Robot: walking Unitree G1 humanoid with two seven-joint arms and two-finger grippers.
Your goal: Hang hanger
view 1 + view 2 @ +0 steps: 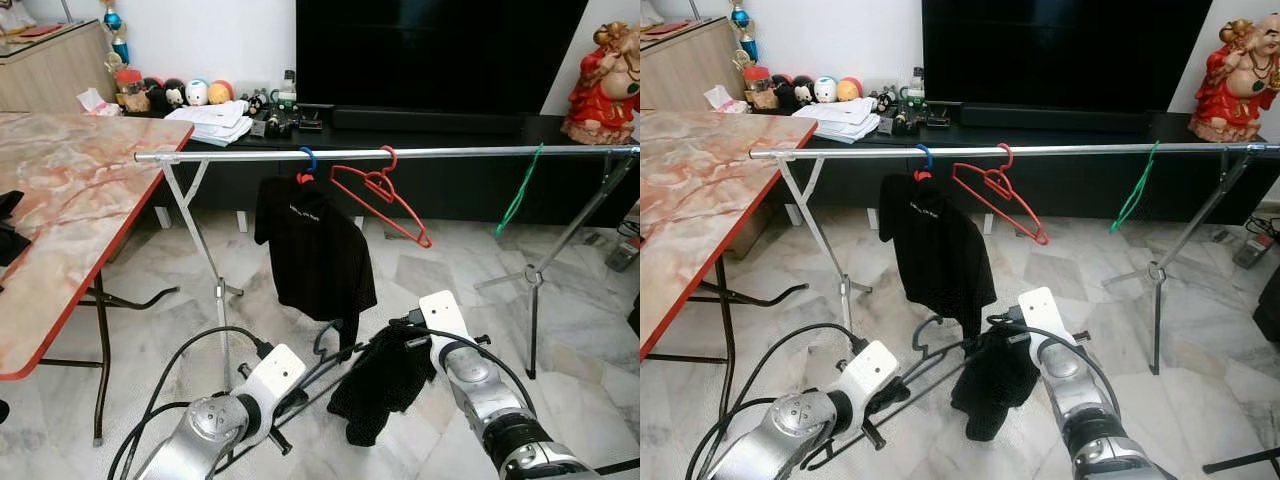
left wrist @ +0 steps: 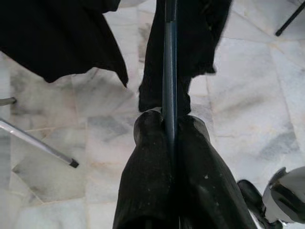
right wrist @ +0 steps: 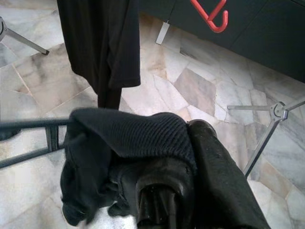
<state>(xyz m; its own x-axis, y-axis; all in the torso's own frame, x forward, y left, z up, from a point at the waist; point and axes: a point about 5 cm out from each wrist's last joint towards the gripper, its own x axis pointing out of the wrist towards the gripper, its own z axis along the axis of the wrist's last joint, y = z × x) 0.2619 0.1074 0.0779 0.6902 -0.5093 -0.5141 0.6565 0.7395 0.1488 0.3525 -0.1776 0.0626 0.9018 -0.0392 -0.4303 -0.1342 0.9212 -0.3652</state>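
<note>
A dark hanger (image 1: 320, 372) is held low in front of me with a black knit garment (image 1: 385, 385) draped over one end. My left gripper (image 1: 292, 398) is shut on the hanger's bar (image 2: 169, 86). My right gripper (image 1: 412, 335) is shut on the black garment (image 3: 128, 138) at the hanger's other end. Above stands a silver clothes rail (image 1: 400, 153). On it hang a black shirt (image 1: 312, 245) on a blue hook, an empty red hanger (image 1: 385, 200) and a green hanger (image 1: 520, 190).
A marble-topped table (image 1: 70, 210) with a red edge stands at my left. The rail's crossed legs (image 1: 535, 275) rest on the marble floor. Behind it a dark TV cabinet (image 1: 430, 125) carries papers, toys and a red figurine (image 1: 605, 85).
</note>
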